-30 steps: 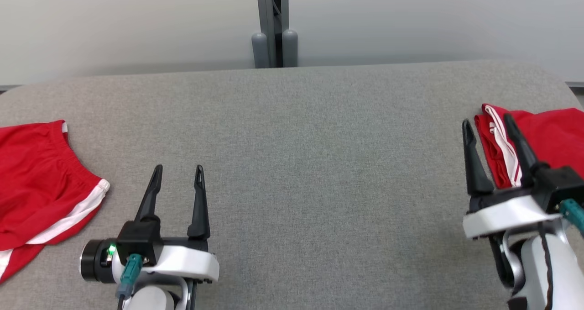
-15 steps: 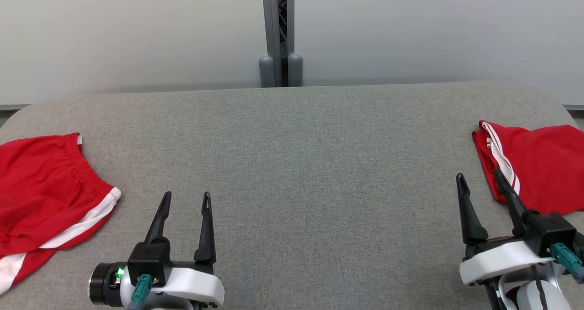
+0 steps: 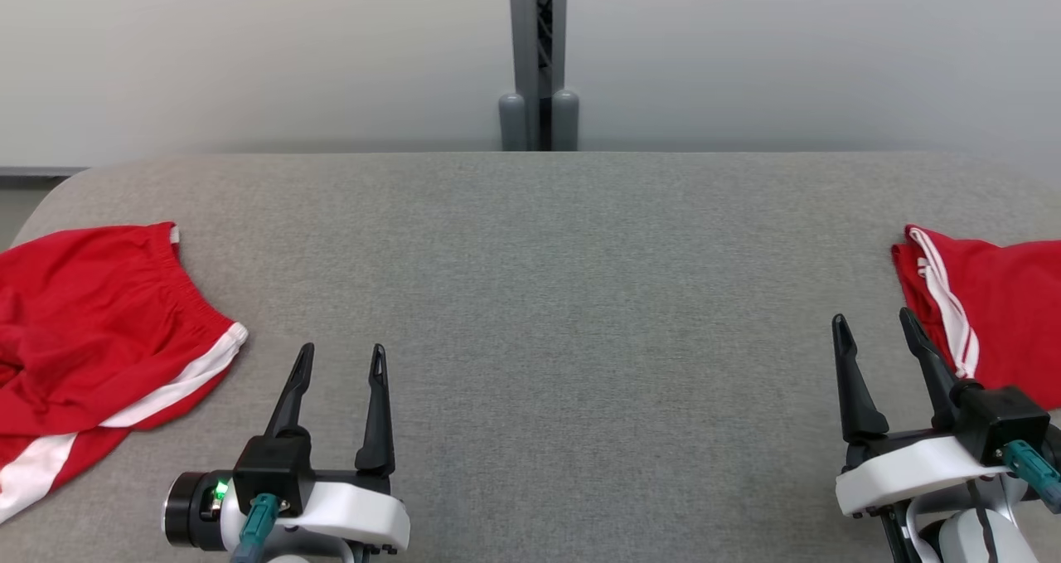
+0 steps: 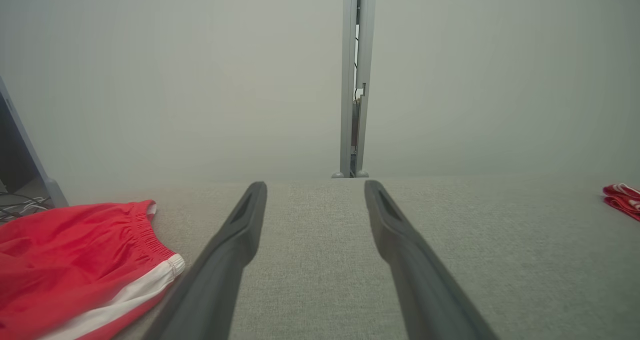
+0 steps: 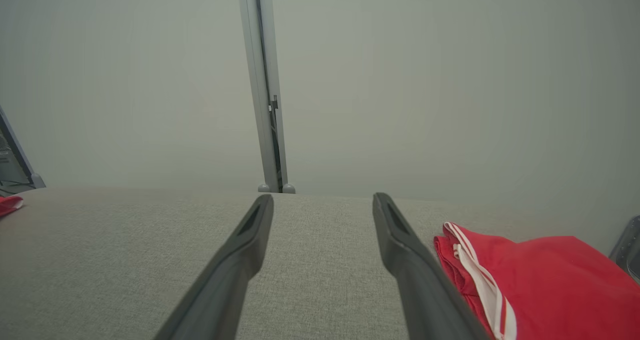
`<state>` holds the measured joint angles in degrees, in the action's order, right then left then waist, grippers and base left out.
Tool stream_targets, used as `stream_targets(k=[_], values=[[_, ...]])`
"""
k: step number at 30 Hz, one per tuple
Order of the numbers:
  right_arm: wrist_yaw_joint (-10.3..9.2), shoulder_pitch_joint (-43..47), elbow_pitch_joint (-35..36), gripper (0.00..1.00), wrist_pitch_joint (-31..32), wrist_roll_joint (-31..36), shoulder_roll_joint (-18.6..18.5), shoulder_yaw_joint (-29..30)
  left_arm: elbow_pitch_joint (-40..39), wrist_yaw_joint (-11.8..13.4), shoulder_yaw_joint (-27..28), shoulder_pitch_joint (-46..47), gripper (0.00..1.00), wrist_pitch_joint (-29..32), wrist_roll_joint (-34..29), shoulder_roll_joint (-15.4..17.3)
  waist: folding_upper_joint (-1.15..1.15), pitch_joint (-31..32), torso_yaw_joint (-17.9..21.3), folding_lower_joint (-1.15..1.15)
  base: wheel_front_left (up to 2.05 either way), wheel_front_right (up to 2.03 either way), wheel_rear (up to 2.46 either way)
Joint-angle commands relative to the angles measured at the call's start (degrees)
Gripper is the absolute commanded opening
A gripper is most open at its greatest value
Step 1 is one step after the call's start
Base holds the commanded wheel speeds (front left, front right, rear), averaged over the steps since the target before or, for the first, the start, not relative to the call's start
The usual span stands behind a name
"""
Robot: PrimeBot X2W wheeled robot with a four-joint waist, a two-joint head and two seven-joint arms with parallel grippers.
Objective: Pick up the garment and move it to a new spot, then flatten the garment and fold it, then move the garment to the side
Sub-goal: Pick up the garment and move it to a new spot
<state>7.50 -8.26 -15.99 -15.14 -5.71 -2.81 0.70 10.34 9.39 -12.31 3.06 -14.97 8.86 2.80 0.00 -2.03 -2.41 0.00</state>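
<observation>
Now, my left pincer: fingers apart, empty, over the counter, left of the grey post.
My right pincer: fingers apart, empty, right of the post.
Loose red garment: far left of the post.
Folded red garment: far right of the post, just beside my right pincer.

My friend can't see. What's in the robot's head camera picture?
The left end effector and right end effector are open and empty over a grey table. Rumpled red shorts lie at the table's left, a folded red garment at its right.
</observation>
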Motion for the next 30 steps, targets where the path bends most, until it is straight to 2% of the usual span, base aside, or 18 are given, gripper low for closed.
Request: stream_targets(k=[1, 7, 22, 24, 30], values=[[-0.01, -0.1, -0.2, 1.0, -0.1, -0.4, -0.2, -0.1, -0.1, -0.1, 0.0, 1.2, 1.0, -0.2, 0.2, 0.2, 0.0, -0.4, -0.8, 0.0, 0.0, 0.0, 0.0], [0.0, -0.3, -0.7, 1.0, -0.1, -0.9, -0.2, -1.2, 0.9, 0.4, 0.0, 1.8, 1.0, -0.2, 0.6, 0.2, 0.0, -1.3, -6.5, 0.0, 0.0, 0.0, 0.0], [0.0, 1.0, -0.7, 1.0, -0.1, -4.1, -0.3, -4.0, 1.6, -0.9, 2.4, -1.0, 1.0, -0.2, -1.8, 0.2, 0.0, 1.1, -24.9, 0.0, 0.0, 0.0, 0.0], [-0.01, 1.3, -0.5, 1.0, -0.1, -4.6, -0.3, -4.3, 1.6, -1.2, 3.0, -1.5, 1.0, -0.1, -2.2, 0.2, 0.0, 1.5, -26.7, 0.0, 0.0, 0.0, 0.0], [-0.01, -1.0, -1.4, 1.0, -0.1, -5.3, -0.3, -7.8, 0.0, 0.0, 5.1, -2.7, 1.0, -0.1, -1.9, 0.2, 0.0, 0.6, -27.7, 0.0, 0.0, 0.0, 0.0]])
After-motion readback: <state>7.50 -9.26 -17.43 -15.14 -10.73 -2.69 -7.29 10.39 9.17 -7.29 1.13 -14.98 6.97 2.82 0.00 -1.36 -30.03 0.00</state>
